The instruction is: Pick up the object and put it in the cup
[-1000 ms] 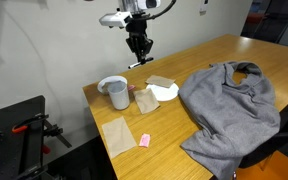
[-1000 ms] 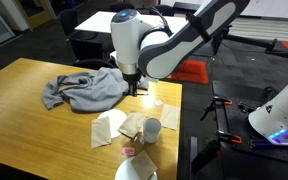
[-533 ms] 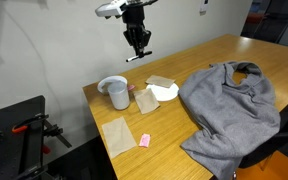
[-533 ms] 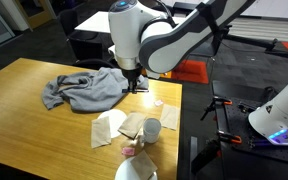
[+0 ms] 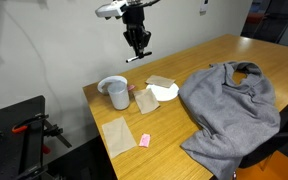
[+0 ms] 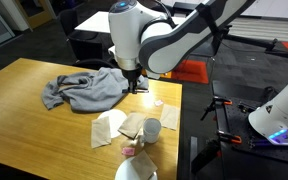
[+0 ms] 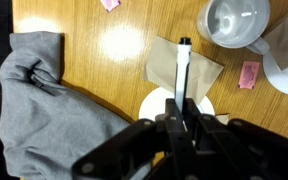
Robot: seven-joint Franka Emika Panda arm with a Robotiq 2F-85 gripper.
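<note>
We hold the marker (image 7: 182, 72) pinched between the jaws, which are closed narrow around its middle at the bottom centre of the wrist view. The marker's long axis runs straight up the frame from the jaws, its black tip pointing toward the top edge. The cup (image 7: 234, 22) stands open-mouthed in the upper right corner of that view, ahead of the marker's tip and off to the right. In an exterior view the marker (image 5: 138, 58) juts out roughly level just under the jaws, in the upper middle of the frame, well above the bench (image 5: 214, 55). The cup (image 5: 115, 92) sits lower and to the left, near the bench's corner. We judge the coming move must carry the marker over the cup's rim and tip it downward.
</note>
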